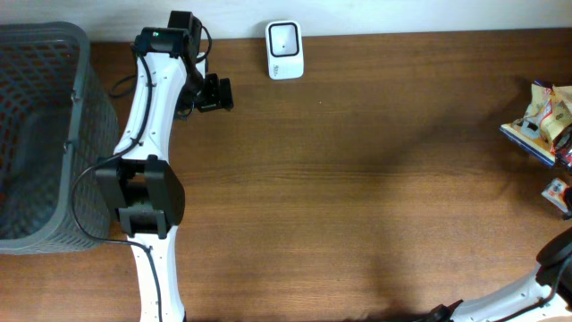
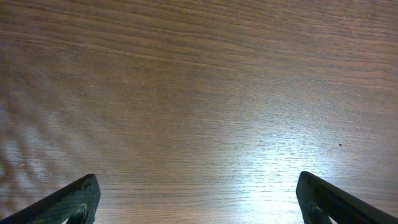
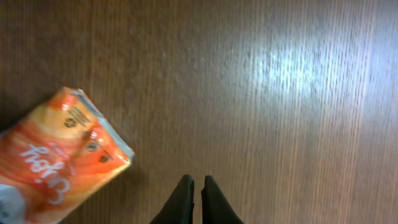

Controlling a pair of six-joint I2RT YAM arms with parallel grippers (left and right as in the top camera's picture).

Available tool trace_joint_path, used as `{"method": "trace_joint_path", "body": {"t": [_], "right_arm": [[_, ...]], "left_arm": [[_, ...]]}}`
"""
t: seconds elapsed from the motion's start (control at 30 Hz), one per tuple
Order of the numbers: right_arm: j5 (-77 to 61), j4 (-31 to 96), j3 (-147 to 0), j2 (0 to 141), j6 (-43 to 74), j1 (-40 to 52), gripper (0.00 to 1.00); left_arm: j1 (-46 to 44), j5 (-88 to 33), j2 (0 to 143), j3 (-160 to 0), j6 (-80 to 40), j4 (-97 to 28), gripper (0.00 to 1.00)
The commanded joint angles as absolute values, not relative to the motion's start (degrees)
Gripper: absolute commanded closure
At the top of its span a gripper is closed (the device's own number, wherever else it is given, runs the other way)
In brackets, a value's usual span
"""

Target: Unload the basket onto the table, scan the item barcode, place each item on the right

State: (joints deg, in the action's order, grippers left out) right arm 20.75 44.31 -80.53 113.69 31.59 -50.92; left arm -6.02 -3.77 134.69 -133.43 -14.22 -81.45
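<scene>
Right fingers (image 3: 188, 194): nearly shut, a narrow gap between the tips, with nothing between them. They hang over bare bench (image 3: 298, 93) in the right wrist view.

Orange packet (image 3: 56, 155): lies flat on the bench, to the left of the right fingers in that view. It is apart from them, not touched. White lettering on its face, small printed marks near its upper edge; no barcode can be made out, as the print is blurred.

Left fingers (image 2: 74, 199): spread as wide as they go, one at each lower corner of the left wrist view. Nothing is held; only wood grain shows between them.

Overhead: the left fingers (image 1: 214, 94) sit near the far edge of the bench, left of the scanner (image 1: 284, 49). The scanner is a small white unit with a dark window, right at the far edge. A grey mesh basket (image 1: 36, 134) stands at the left end of the bench, beside the left arm.

At the right edge lies a small pile of packets (image 1: 541, 121), with another small item (image 1: 556, 191) just below it, partly cut off. Cannot tell whether that item is the orange packet. Only a stretch of the right arm (image 1: 536, 286) shows, bottom right corner; its fingers are out of the overhead frame.
</scene>
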Motion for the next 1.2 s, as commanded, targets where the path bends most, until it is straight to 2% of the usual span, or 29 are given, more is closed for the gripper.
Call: {"method": "trace_joint_path", "body": {"t": [0.0, 0.23, 0.63, 0.93, 1.17], "right_arm": [[21.0, 43.6, -80.0, 114.1, 32.5, -50.6, 0.96], [20.1, 43.2, -80.0, 117.1, 34.0, -50.6, 0.96], [10.7, 38.3, -80.0, 117.8, 33.9, -49.9, 0.96], [11.0, 36.8, -80.0, 117.8, 33.3, -45.0, 0.96], [10.9, 37.1, -80.1, 116.1, 32.8, -44.6, 0.96]], "left_arm": [[-5.8, -3.2, 135.0, -133.2, -14.5, -81.5, 0.01], [-5.9, -3.2, 135.0, -133.2, -14.5, -81.5, 0.01], [-5.9, -3.2, 135.0, -133.2, -14.5, -81.5, 0.01], [-6.0, -3.2, 135.0, -133.2, -14.5, -81.5, 0.01], [-6.0, -3.2, 135.0, -133.2, -14.5, -81.5, 0.01]]}}
